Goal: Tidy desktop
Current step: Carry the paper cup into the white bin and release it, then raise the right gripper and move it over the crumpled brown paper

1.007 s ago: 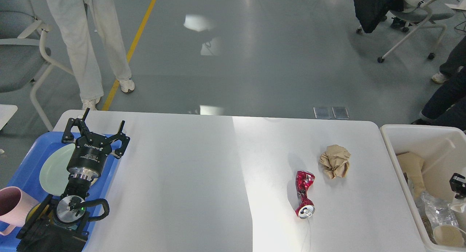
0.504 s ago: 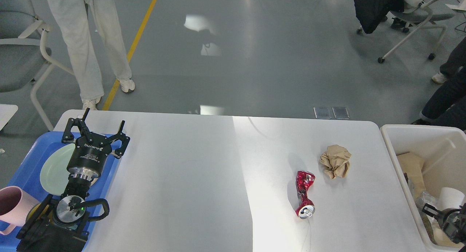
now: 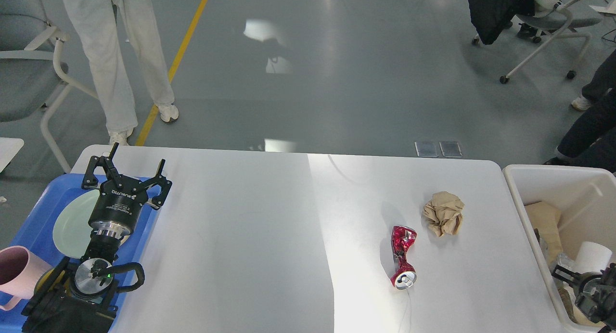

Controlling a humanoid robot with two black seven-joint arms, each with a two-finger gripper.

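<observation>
A: What does the head view show?

B: A large white table (image 3: pixel 269 236) with rounded corners fills the lower half, with grey floor beyond it. On its right part lies a crushed red can (image 3: pixel 402 257), its open end facing near. Just beside it, a little farther back and to the right, sits a crumpled ball of brown paper (image 3: pixel 443 212). The two do not touch.

A: And the arms?

B: The left pincer (image 3: pixel 126 171) hangs over the table's left edge, above a blue tray (image 3: pixel 36 212) that holds a pale green plate (image 3: pixel 72 222). Its two black fingers are spread wide apart, with nothing between them. A pink mug (image 3: pixel 17 270) stands at the tray's near corner.

A: The right one?

B: The right pincer (image 3: pixel 589 289) shows only at the lower right corner, dark and partly cut off, inside a white bin (image 3: pixel 539 172) that stands just off the table's right end. I cannot tell whether it is open or closed. A white paper cup (image 3: pixel 594 256) sits right behind it, among brown paper and clear plastic.

A: Anyone else around?

B: A person in pale trousers (image 3: pixel 113 54) stands beyond the table's far left corner.
</observation>
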